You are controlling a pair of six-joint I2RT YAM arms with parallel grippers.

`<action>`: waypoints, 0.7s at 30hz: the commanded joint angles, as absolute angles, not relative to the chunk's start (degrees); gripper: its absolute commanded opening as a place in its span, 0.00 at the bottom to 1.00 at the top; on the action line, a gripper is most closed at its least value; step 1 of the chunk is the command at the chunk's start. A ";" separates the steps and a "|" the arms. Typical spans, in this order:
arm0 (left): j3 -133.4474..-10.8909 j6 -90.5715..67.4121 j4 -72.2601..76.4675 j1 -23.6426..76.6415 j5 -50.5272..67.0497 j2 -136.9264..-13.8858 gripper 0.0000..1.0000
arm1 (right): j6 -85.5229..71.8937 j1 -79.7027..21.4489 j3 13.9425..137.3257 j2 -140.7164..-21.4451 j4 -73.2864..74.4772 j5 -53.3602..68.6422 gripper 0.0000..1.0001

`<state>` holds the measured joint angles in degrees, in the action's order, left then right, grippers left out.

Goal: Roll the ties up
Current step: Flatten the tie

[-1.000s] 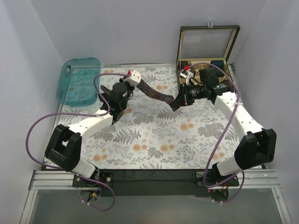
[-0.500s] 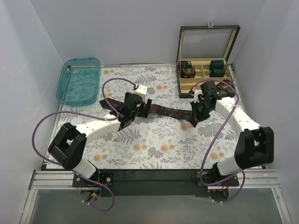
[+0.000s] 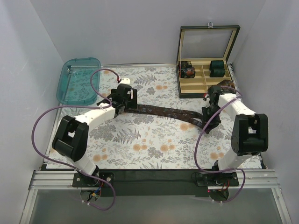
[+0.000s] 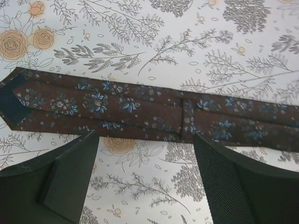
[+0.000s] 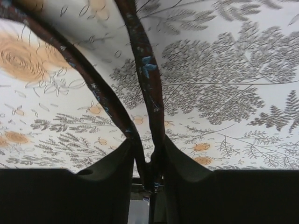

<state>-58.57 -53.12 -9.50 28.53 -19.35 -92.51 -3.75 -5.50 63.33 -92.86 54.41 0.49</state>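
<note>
A dark brown tie (image 3: 163,111) with small pale blue flowers lay flat on the flowered tablecloth (image 3: 154,140), in front of the open wooden box (image 3: 180,86) and stretching away to the box's left. Its broad pointed end (image 4: 14,100) was the end farthest from the box.

The left gripper (image 3: 119,105) hovered over that far end, well left of the box. In the left wrist view its jaws stood wide apart (image 4: 145,140), one finger (image 4: 70,172) on each side of the strip's near edge, with nothing between them.

The right gripper (image 3: 207,122) was just in front of the box, at the tie's other end. Its wrist view showed the jaws nearly together (image 5: 148,144), pinching a fold of the tie, whose two dark edges rose from the narrow gap and arched away over the cloth.

Inside the box, dark teal rolled bundles (image 3: 217,67) sat in the back right compartment. A teal plastic tray (image 3: 63,84) lay far to the box's left.
</note>
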 commanded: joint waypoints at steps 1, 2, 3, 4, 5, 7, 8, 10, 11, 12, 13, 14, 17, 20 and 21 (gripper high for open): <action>-62.74 -53.88 -12.04 27.43 -17.84 -94.91 0.75 | -5.97 -3.09 68.64 -94.74 54.50 -2.37 0.32; -63.45 -53.53 -12.39 27.16 -17.75 -96.31 0.75 | -6.32 -2.47 69.60 -95.09 54.14 -2.46 0.33; -64.07 -53.53 -12.57 26.98 -17.58 -96.94 0.75 | -6.59 -1.94 70.31 -95.36 53.71 -2.72 0.37; -64.94 -53.44 -13.00 26.55 -17.67 -97.47 0.75 | -7.03 -1.50 71.79 -95.97 53.18 -2.90 0.37; -65.30 -53.35 -13.18 26.19 -17.67 -98.17 0.75 | -7.29 -0.54 72.42 -96.41 52.30 -3.16 0.38; -66.26 -53.26 -14.14 25.32 -17.32 -99.40 0.75 | -7.91 -0.53 73.82 -97.73 51.16 -5.00 0.38; -66.70 -53.26 -14.32 25.05 -17.14 -99.67 0.75 | -8.61 1.47 73.74 -98.08 49.67 -5.36 0.38; -66.88 -53.17 -14.33 24.44 -17.05 -100.28 0.75 | -9.49 2.63 73.48 -98.96 48.26 -4.14 0.38; -67.06 -53.17 -14.41 24.26 -17.14 -100.46 0.75 | -10.45 3.33 72.87 -98.88 47.38 -3.87 0.38; -67.50 -53.17 -14.76 23.91 -17.05 -101.07 0.75 | -10.81 3.51 72.51 -98.27 45.72 -4.39 0.38; -67.94 -53.35 -14.94 23.73 -17.14 -101.34 0.75 | -11.16 3.60 71.90 -97.91 44.66 -4.39 0.39; -68.03 -53.78 -15.29 23.30 -17.31 -101.95 0.75 | -11.42 3.60 71.63 -97.04 43.43 -4.57 0.39; -68.82 -55.45 -16.17 21.72 -17.14 -103.18 0.75 | -12.65 3.69 71.54 -94.32 40.71 -4.48 0.59; -69.26 -55.90 -16.26 20.31 -16.53 -104.32 0.75 | -13.27 3.69 70.31 -91.24 37.36 -5.53 0.73; -69.61 -55.99 -16.35 20.04 -16.26 -105.02 0.75 | -12.58 3.69 70.49 -90.97 36.74 -4.84 0.73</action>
<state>-67.00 -54.87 -15.46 21.45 -17.04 -104.33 -12.05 3.66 70.61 -95.68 41.91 -4.19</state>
